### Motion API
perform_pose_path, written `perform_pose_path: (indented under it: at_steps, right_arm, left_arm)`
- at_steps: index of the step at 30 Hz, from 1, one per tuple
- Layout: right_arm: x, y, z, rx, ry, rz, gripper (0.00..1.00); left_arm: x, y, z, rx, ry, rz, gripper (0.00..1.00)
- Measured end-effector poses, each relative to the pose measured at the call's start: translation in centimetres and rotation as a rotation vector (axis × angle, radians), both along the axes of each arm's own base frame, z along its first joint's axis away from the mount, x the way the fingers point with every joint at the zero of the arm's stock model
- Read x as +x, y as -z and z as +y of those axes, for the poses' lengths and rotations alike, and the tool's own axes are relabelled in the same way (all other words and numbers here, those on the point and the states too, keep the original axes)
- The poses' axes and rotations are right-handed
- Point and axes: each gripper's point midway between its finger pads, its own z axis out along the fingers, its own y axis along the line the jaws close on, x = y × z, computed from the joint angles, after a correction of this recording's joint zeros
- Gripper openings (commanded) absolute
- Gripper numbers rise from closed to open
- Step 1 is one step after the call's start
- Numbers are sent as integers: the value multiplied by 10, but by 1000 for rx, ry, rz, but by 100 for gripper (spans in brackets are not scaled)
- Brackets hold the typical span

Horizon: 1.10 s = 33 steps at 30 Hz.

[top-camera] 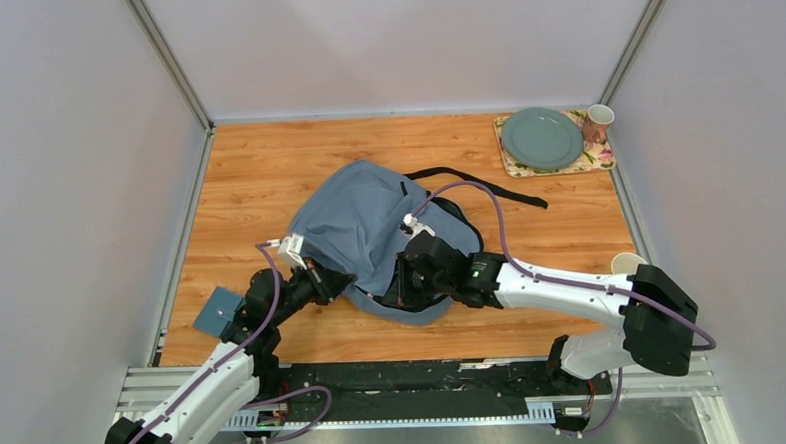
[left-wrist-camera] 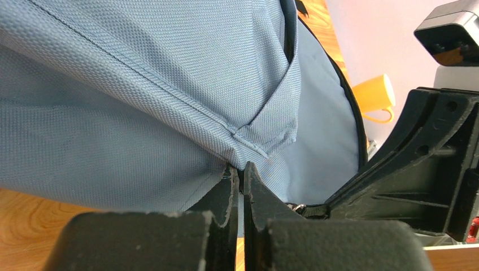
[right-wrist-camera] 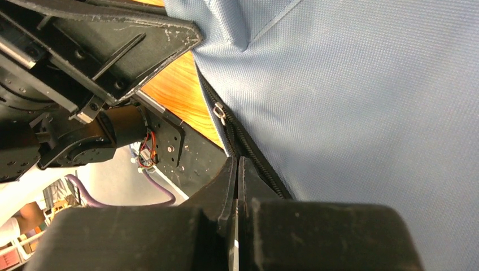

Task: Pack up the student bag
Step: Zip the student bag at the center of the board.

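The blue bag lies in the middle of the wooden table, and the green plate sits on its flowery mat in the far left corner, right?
Not quite. The green plate sits on its flowery mat in the far right corner, not the left, as the top external view shows. The blue bag does lie in the middle of the wooden table.

Wooden counter (top-camera: 267,167) carries grey-blue student bag (top-camera: 359,223) at mid-counter, floral placemat (top-camera: 599,157) in far right corner, yellow mug (top-camera: 626,263) at right edge, flat blue square item (top-camera: 217,312) at near left edge.
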Motion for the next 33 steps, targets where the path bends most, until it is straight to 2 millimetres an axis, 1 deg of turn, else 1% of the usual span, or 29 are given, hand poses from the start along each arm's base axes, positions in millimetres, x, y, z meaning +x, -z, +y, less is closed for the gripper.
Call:
perform_pose_path:
  at_steps: [6, 14, 21, 28, 33]
  right_arm:
    - [-5, -6, -5, -2, -34, -14, 0]
    - [-10, 0, -24, -83, -69, -38, 0]
    - [-8, -10, -31, -80, -53, -75, 0]
    - [-3, -24, -34, -51, -23, -110, 0]
    - [-5, -25, -36, -55, -43, -120, 0]
  left_arm:
    - [0, -1, 0, 14, 3, -2, 0]
    - [1, 0, 2, 51, 8, 3, 0]
    - [0, 0, 2, 67, 14, -6, 0]
    - [1, -5, 2, 70, 17, -19, 0]
    - [2, -5, 3, 96, 16, -15, 0]
